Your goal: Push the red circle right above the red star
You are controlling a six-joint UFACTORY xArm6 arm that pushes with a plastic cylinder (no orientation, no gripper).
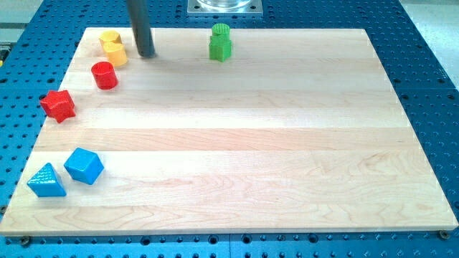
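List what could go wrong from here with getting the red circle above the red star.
1. My tip sits to the right of the yellow blocks and up-right of the red circle; a careless approach could knock the yellow ones.
2. The red circle lies near the board's left edge; a push leftward may slide it off.
3. The red star is close below-left; overshoot could shove it, moving the target.

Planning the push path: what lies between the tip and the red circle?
Nothing: in the camera view only bare board separates my tip from the red circle; the yellow blocks sit just off that line.
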